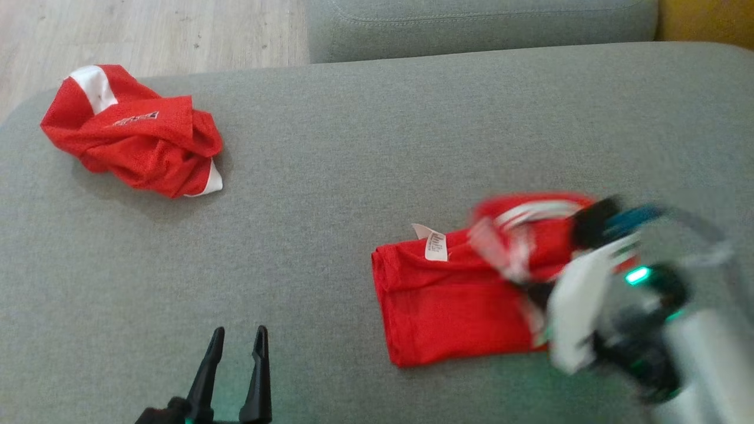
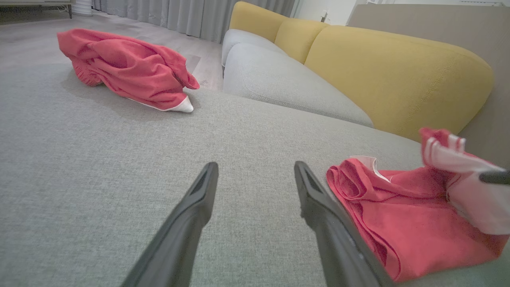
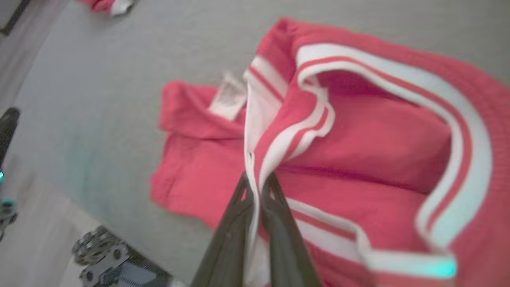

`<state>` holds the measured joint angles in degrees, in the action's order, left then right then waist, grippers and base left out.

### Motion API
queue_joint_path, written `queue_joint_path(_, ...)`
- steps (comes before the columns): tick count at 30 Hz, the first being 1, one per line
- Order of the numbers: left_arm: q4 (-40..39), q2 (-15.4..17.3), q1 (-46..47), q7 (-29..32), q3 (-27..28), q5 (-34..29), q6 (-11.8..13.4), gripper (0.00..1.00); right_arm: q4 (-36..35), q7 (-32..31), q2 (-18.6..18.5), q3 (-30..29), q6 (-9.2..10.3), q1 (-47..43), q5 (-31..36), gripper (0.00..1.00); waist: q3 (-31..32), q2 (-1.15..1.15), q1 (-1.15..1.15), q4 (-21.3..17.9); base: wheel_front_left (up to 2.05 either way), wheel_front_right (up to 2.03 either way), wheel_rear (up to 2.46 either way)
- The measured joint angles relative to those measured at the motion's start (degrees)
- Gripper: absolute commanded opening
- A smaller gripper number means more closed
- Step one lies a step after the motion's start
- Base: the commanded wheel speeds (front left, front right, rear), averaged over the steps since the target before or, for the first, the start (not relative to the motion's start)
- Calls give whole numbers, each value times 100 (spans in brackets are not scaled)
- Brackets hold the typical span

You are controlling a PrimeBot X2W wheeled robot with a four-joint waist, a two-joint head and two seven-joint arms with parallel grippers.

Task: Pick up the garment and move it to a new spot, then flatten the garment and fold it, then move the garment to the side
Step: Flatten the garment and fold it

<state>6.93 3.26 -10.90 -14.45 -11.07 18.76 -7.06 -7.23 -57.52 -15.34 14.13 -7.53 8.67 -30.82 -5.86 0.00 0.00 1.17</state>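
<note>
Nearest in the head view, the left end effector (image 1: 240, 331) hangs over the near edge of the grey sofa seat (image 1: 353, 147), its two dark fingers spread apart with nothing between them. On the seat's right near part lies the red jersey (image 1: 447, 306), partly folded, with a white care label (image 1: 436, 246) showing at its far edge. The right arm (image 1: 701, 347) reaches in over the seat's right near corner, blurred, and covers the jersey's right side, where a band of white striped trim (image 1: 533, 212) stands raised off the fabric. At the seat's far left corner sits a crumpled red garment (image 1: 141, 141) with white panels, well apart from the jersey. A pale wooden floor (image 1: 147, 29) shows beyond the seat's far edge.

In the right wrist view, the right end effector (image 3: 257, 180) is clamped on the jersey's white striped trim, the band pinched between both fingertips and running down between the fingers. The rest of the jersey spreads on the seat beneath.

In the left wrist view, the spread fingers point across the seat. The jersey lies on the seat just beside the right-hand finger, and a dark fingertip at the picture's right edge holds its trim lifted. The crumpled garment sits at the seat's far edge, and yellow back cushions (image 2: 398, 79) rise behind the seat
</note>
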Motion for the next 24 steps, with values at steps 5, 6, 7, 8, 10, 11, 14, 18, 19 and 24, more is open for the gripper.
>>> queue_joint_path(5,69,-2,5,0,-3,-1,0,100,301,469,583,820,0,-104,105,0,-36,0,1,76,0,0,0)
queue_joint_path(6,105,-2,5,0,-10,-2,0,100,411,608,692,900,0,-102,158,0,-36,0,0,99,0,0,0)
queue_joint_path(7,130,-2,5,0,-14,-9,0,100,525,735,773,954,0,-102,211,0,-37,0,0,124,0,0,0)
queue_joint_path(8,140,-3,4,0,-25,-9,0,100,642,900,848,967,0,-99,278,0,-37,0,0,146,0,0,0)
queue_joint_path(10,167,-3,4,0,-41,-9,0,100,839,1179,957,945,0,-66,368,0,-35,0,1,193,0,0,0)
queue_joint_path(11,177,-3,3,0,-48,-9,2,100,929,1317,989,928,0,-37,379,0,-27,0,1,212,0,0,0)
queue_joint_path(14,207,-3,-3,0,-79,-9,4,100,1072,1590,1088,898,0,88,419,0,-4,0,0,253,0,0,0)
queue_joint_path(18,242,-3,-8,0,-165,-9,7,100,1191,1829,1123,903,0,200,436,0,31,0,0,265,0,0,0)
queue_joint_path(19,255,-3,-8,0,-171,-11,7,100,1205,1882,1123,907,0,208,436,0,43,0,1,264,0,0,0)
queue_joint_path(24,277,-3,-24,0,-171,-19,7,100,1169,2058,1125,978,0,250,312,0,90,0,0,226,0,0,0)
